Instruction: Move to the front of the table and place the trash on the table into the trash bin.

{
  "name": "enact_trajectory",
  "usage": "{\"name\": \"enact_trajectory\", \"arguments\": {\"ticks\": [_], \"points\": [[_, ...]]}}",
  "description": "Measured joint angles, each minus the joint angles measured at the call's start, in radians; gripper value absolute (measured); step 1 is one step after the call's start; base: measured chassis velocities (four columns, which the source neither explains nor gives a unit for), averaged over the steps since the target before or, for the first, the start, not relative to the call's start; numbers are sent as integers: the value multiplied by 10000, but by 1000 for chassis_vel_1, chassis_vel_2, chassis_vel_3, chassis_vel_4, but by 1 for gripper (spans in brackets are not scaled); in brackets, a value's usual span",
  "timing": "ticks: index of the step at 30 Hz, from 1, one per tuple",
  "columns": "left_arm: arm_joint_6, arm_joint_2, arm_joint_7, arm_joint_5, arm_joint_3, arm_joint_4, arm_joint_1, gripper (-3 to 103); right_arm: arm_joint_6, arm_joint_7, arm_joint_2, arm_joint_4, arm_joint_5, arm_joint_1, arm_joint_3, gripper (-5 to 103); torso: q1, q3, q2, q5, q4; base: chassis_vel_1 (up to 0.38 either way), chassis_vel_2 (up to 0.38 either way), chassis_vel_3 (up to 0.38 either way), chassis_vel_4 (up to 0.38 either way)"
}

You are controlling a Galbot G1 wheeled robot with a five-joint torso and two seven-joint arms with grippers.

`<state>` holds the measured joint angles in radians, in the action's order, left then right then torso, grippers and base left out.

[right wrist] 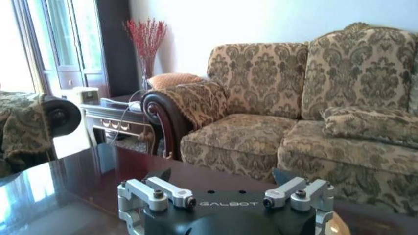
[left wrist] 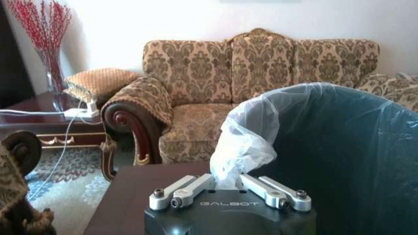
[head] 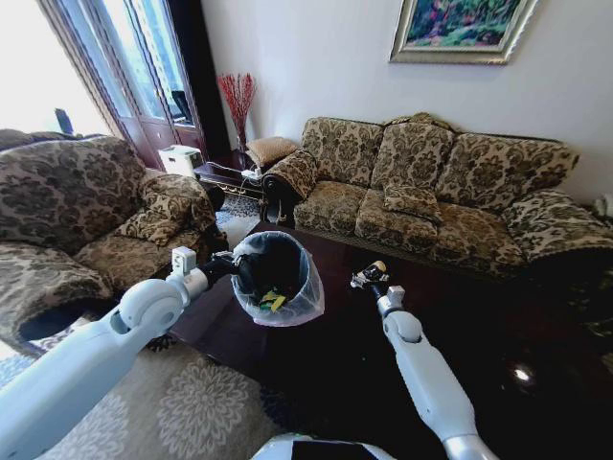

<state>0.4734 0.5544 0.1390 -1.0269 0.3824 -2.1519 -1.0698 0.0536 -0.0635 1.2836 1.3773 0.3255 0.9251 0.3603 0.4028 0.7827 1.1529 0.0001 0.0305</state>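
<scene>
Bin (head: 278,278) rim clamped in left hand (head: 237,266)

The room has a pale wall (head: 316,57) with a framed painting (head: 462,29) high on it. Under the painting stands a long sofa (head: 431,187) in brown and gold floral cloth, with a loose cushion (head: 412,201) on its seat. An armchair (head: 86,220) of the same cloth is at the left. Between them, in the corner, is a small dark side table (head: 225,174) with a tan cushion (head: 270,150) on it, and a glass vase of red branches (head: 238,101). Tall glass doors (head: 124,67) with dark frames let in strong daylight. On the floor lies a grey carpet (head: 182,402) with pale flower shapes.
</scene>
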Motion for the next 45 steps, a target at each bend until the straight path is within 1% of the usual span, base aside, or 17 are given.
{"name": "enact_trajectory", "arguments": {"ticks": [3,6,7,9,10,12,13,15,17,18,21,22,30,35,37,42,45], "points": [[-7,-1,-3,0,1,0,9,2,4,84,9,-29,35,-26,-24,100,4,2,-3,0,0,-143,181,182,-163],[-15,6,-1,1,-16,3,35,2,246,755,247,-426,452,-414,-95,100,20,8,-9,-6,-6,-100,86,95,-119],[-15,6,-1,1,-16,3,35,2,246,755,247,-426,452,-414,-95,100,20,8,-9,-6,-6,-51,57,48,-102],[-21,-3,-5,-3,-36,2,29,2,751,2010,613,-642,1340,-829,-342,100,18,8,-9,-4,-4,-26,14,5,-30],[-21,-3,-5,-3,-36,2,29,2,751,2010,613,-642,1340,-829,-342,100,18,8,-9,-4,-4,0,0,0,0],[-21,-29,-6,-3,-41,18,2,2,1041,3387,1150,-1042,2284,-1349,-602,100,2,2,-6,-1,2,0,0,0,0],[-21,-29,-6,-3,-41,18,2,2,1041,3387,1150,-1042,2284,-1349,-602,100,2,2,-6,-1,2,0,0,0,0],[-22,-48,-10,-3,-83,22,1,2,1086,4163,1699,-1833,2431,-1922,-600,100,-11,-4,3,-1,4,15,-24,-7,31],[-22,-54,-10,-4,-96,16,0,2,1093,4347,1838,-2092,2431,-2076,-578,100,-11,-5,3,-1,5,31,-47,-27,62],[-21,-89,-15,-19,-122,-20,-1,2,1139,4700,2179,-2802,2430,-2480,-467,100,-9,-3,2,-1,3,24,-69,3,59],[-22,-152,-2,-50,-124,-55,-10,2,1141,4885,2480,-3666,2254,-2927,-303,100,0,0,0,-1,-1,0,-4,1,20],[-23,-213,4,-74,-107,-63,-26,2,1064,4896,2639,-4312,2037,-3227,-216,100,10,4,-3,-1,-4,0,0,0,0],[-22,-352,25,-138,-68,-63,-66,2,771,4807,2827,-5972,1958,-4074,12,100,2,1,-3,-2,2,0,0,0,0],[-22,-409,25,-145,-56,-45,-79,2,813,5122,2719,-5718,2168,-3969,33,100,1,2,-3,1,-2,0,0,0,0],[-22,-439,18,-148,-37,-12,-76,2,832,5301,2580,-5127,2234,-3661,34,100,5,2,-4,1,-5,0,0,0,0],[-29,-371,-44,-126,-110,33,-35,2,366,5313,2256,-4502,2127,-3262,37,100,4,2,-3,1,0,0,0,0,0],[-41,-326,-66,-110,-139,33,-32,2,350,5349,2148,-4345,2119,-3162,41,100,4,2,-3,0,-2,0,0,0,0]]}}
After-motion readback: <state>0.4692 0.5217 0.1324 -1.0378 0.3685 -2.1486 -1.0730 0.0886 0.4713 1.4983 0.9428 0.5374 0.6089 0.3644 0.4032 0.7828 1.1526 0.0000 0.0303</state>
